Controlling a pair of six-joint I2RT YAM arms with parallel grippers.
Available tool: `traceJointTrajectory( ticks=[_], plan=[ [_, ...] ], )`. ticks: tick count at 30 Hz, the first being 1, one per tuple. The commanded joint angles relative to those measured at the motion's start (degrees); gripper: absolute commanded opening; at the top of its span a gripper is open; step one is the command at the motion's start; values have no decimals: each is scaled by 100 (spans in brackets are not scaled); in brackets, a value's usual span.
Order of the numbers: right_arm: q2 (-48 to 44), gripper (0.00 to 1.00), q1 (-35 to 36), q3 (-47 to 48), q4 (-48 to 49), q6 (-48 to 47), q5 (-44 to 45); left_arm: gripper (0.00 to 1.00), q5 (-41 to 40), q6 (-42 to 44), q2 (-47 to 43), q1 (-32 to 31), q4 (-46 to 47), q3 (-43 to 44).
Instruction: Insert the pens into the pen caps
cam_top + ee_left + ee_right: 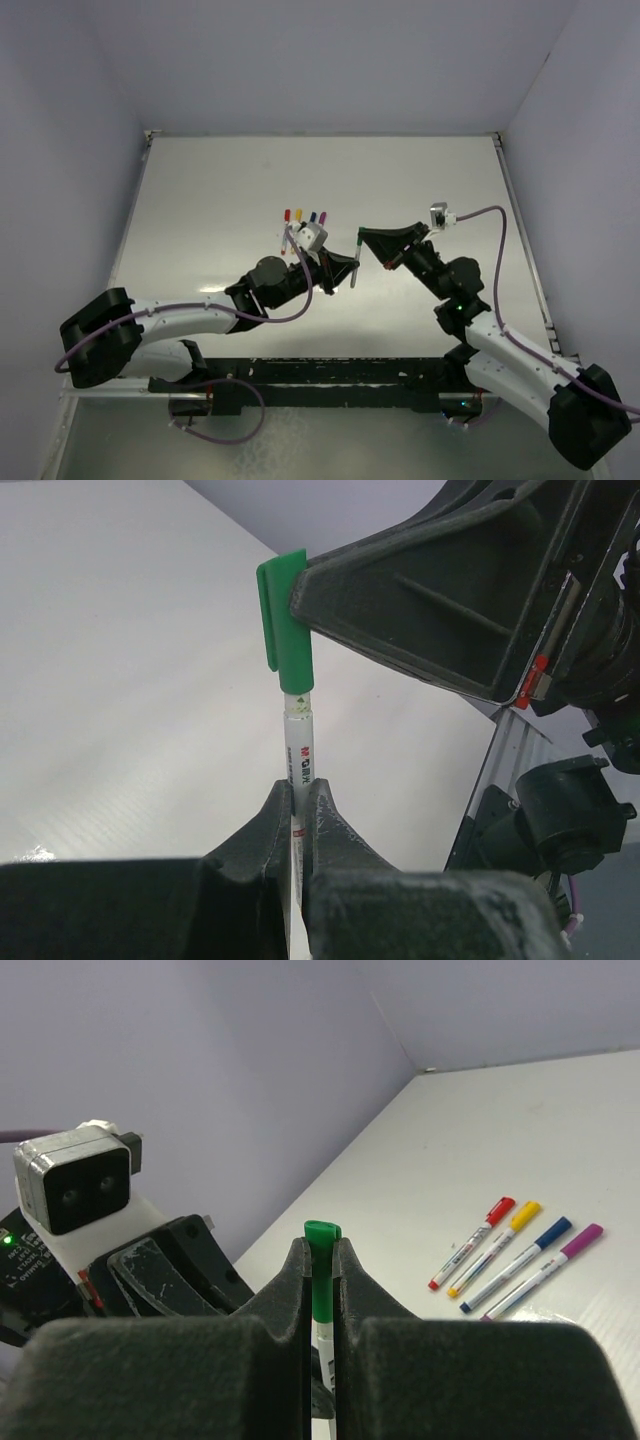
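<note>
Above the white desk [560,1130], my two hands meet tip to tip in mid-air. My left hand [300,798] is pressed together on the pale barrel of a pen [299,742], pinching it low down so that it lies closer to level than upright between the fingers, with printed lettering showing just above the grip. My right hand [320,1260] is clamped on the green cap [288,630], its clip side turned away from the fingers. The cap's open end sits over the top of the barrel, in line with it; how far it is pushed home cannot be told. From the overhead camera, pen and cap hang between the two arms, near the middle of the desk and clear of its surface. Farther back on the desk, on my left arm's side, four more pens lie side by side, nearly parallel and close together, each wearing its cap: a red-capped pen [470,1246], a yellow-capped pen [493,1250], a blue-capped pen [515,1266] and a purple-capped pen [543,1272].
</note>
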Motion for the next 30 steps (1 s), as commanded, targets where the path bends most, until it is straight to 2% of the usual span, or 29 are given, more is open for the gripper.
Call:
traceJointTrajectory(
  ticks=[1, 9, 30],
  plan=[
    [-212, 0, 121, 102, -1210, -284, -94, 0, 46, 187, -207, 225, 816, 543],
    [-372, 0, 114, 140, -1911, -477, 56, 0, 122, 242, -96, 260, 841, 721],
    [-431, 0, 338, -22, -2590, -426, 230, 0, 87, 238, -18, 462, 1050, 862]
  ],
)
